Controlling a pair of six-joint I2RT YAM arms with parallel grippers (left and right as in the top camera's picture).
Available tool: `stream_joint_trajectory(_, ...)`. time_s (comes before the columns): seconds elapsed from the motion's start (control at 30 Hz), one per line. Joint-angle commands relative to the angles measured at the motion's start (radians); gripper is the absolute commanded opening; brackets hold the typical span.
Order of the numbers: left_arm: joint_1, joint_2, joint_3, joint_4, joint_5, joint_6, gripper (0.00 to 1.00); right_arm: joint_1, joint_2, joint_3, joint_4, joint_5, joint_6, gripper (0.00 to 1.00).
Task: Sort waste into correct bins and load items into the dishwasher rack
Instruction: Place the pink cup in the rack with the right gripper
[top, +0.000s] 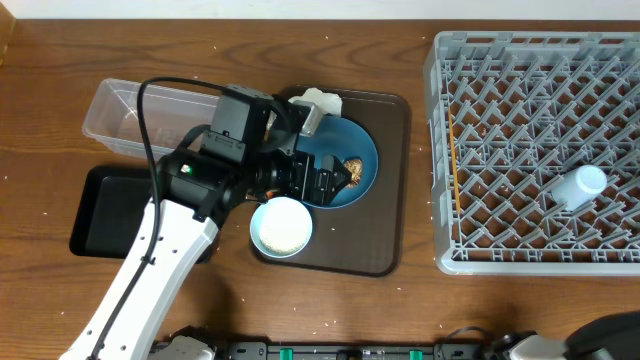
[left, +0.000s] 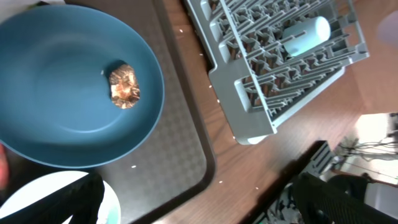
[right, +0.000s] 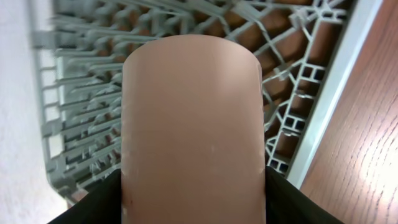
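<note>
The small pink cup (right: 189, 112) is gripped by the right tool (right: 189, 202), whose fingers are closed against its two sides at the end nearest the wrist. Its long axis is pointed straight out from the tool, and it is seen as a plain, matt, salmon-pink cylinder; whether the far end is mouth or base cannot be told. Beyond it the grey dishwasher rack (right: 298, 124) is spread, with the bench (right: 367, 155) at one side. The left tool (left: 196, 208) is opened wide and nothing is held in it. Just ahead of it the large dark blue dish (left: 56, 112) is set on the brown serving tray (left: 180, 143), with one brown food lump (left: 124, 85) in its hollow. One white bowl (left: 31, 190) is partly covered by one finger. One crumpled white tissue (top: 320, 100) is seen at the dish's rim beside the left wrist. One small white cup (top: 578, 187) is laid on its side in the rack, well apart from the left tool, its long axis slanted across the pegs. Two bins, a clear tub (top: 125, 120) and a black tray (top: 105, 210), are placed behind the left tool, beside its arm.
</note>
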Motion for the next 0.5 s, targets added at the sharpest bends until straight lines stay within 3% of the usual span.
stream_joint_trajectory(0.0, -0.005, -0.014, 0.009, -0.002, -0.052, 0.026, 0.98, -0.031, 0.067, 0.006, 0.0, -0.08, 0.032, 0.49)
stream_joint_trajectory(0.23, -0.005, -0.014, 0.009, -0.004, -0.06, 0.026, 0.98, -0.042, 0.18, 0.006, 0.026, -0.138, 0.032, 0.54)
stream_joint_trajectory(0.47, -0.005, -0.014, 0.009, -0.008, -0.06, 0.025, 0.98, -0.043, 0.204, 0.007, 0.027, -0.17, 0.048, 0.71)
